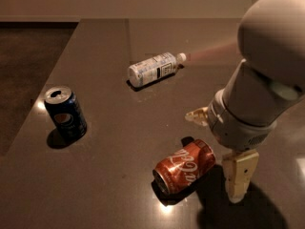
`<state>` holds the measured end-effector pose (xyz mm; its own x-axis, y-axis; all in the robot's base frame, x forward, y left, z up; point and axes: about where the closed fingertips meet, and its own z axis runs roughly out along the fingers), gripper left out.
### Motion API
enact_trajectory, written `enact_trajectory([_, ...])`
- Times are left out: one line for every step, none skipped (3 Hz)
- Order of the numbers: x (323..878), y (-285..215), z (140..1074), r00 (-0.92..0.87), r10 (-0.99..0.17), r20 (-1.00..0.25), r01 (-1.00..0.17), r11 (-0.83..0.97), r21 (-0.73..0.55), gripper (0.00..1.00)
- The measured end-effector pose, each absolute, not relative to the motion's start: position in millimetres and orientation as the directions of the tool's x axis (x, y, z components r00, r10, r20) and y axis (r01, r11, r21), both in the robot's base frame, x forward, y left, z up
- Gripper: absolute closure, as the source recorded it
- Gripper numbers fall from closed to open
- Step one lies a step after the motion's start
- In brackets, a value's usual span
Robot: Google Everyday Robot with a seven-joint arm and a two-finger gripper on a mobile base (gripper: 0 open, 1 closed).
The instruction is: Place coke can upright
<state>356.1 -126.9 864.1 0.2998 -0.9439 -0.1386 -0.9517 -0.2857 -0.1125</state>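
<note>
Red-orange aluminium coke can (183,167) lies on its side on the dark grey tabletop (119,142), one silver end toward the camera. The two-finger gripper (212,156) is at the can's far end, released, with its beige fingers (240,173) spread wide, one either side (contact not confirmed). Dark blue Pepsi can (66,113) stands upright at left. Clear plastic bottle (153,68) lies on its side farther back.

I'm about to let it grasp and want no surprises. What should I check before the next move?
1. Coke can upright: not ok, lying on its side.
2. Gripper open: ok, fingers spread at the can's right end.
3. Fingers touching the can: cannot tell.
4. Pepsi can out of the way: ok, standing far left.
5. Bottle out of the way: ok, lying farther back.
</note>
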Motion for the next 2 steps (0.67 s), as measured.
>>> enact_trajectory([352,-110,854,0.355,-0.929,-0.104,-0.932,-0.342,-0.121,0.0])
enact_trajectory([347,-87,850,0.426,-0.904,-0.041,-0.897,-0.417,-0.148,0.0])
